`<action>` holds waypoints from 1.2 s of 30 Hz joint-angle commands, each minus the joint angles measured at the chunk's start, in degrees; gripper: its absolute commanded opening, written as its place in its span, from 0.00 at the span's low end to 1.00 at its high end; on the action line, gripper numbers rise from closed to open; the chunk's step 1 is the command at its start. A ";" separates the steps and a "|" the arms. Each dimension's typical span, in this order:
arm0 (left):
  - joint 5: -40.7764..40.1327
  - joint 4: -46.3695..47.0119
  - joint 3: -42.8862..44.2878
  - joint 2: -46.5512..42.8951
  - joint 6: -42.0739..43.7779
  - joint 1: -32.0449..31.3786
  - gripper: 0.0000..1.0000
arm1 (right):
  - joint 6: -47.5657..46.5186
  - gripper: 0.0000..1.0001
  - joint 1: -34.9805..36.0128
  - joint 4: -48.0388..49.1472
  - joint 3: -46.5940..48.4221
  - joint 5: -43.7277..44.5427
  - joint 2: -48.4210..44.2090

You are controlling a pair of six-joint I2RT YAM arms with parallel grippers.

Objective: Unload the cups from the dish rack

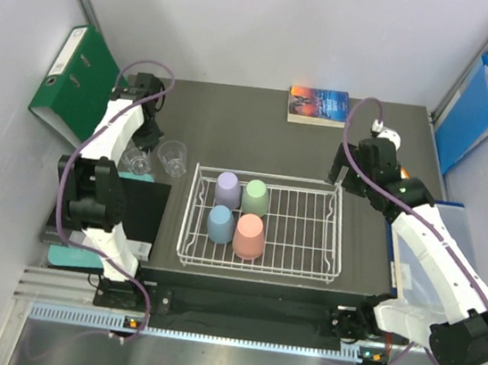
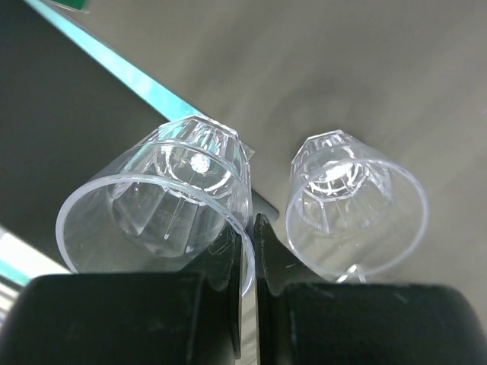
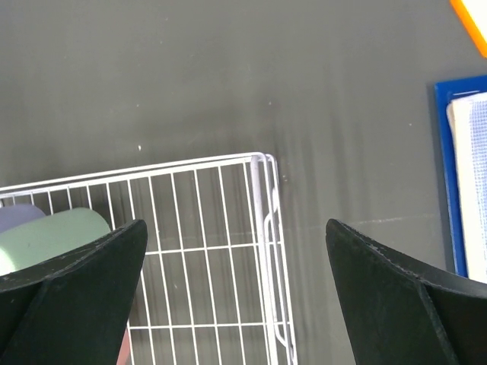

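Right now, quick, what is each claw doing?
Left gripper: closed on the rim of a clear cup.
Right gripper: open, empty, above a corner of the rack.

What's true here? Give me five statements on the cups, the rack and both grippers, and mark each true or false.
1. Four coloured cups sit in the rack. True.
2. Both glass cups are outside the rack, to its left. True.
3. The right gripper holds a cup. False: it is open and empty, above a corner of the rack.
4. The coloured cups fill the rack's right half. False: they cluster in its left half, and the right half is bare wire.
5. The left gripper is spread wide. False: its fingers are nearly shut, apparently pinching the rim of one glass cup.
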 commanded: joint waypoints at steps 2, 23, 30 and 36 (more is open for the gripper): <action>2.64 7.05 -1.72 -0.24 1.73 1.44 0.00 | -0.69 1.00 1.63 3.33 -1.00 -1.79 0.25; 5.63 10.31 -2.60 7.41 1.82 2.67 0.04 | -0.69 1.00 2.34 3.51 0.49 -2.32 3.59; 5.02 9.17 -1.81 4.87 1.47 2.67 0.49 | 0.01 1.00 3.31 3.42 0.14 -1.70 3.42; 3.61 7.06 0.30 2.06 0.59 2.67 0.60 | 0.10 1.00 4.27 3.16 0.49 -0.91 3.33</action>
